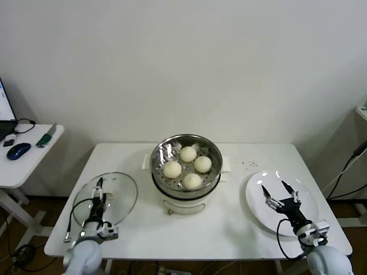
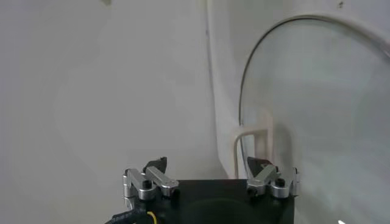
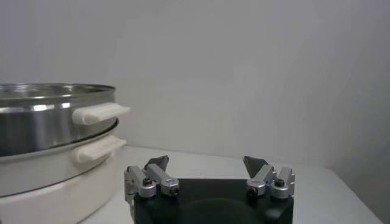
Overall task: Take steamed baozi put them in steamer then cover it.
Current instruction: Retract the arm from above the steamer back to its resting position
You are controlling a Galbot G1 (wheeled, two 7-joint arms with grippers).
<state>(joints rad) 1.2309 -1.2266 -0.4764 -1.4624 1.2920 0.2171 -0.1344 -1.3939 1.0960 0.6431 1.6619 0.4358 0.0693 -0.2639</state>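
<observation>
Four cream-white dough buns point(image 1: 187, 167) sit in shiny steel steamer basket point(image 1: 213, 172). Left gripper point(image 1: 98, 192) spread wide over clear glass lid point(image 1: 120, 197); right gripper point(image 1: 280, 193) wide, empty, above white plate point(image 1: 255, 200).

No text, label, brand, number or sign can be read in any of the three views. The round shiny stainless-steel steamer point(image 1: 186, 163) on its white pot base, the round clear glass cover point(image 1: 114, 195) and the flat white round plate point(image 1: 309, 220) all show plain surfaces without lettering.
</observation>
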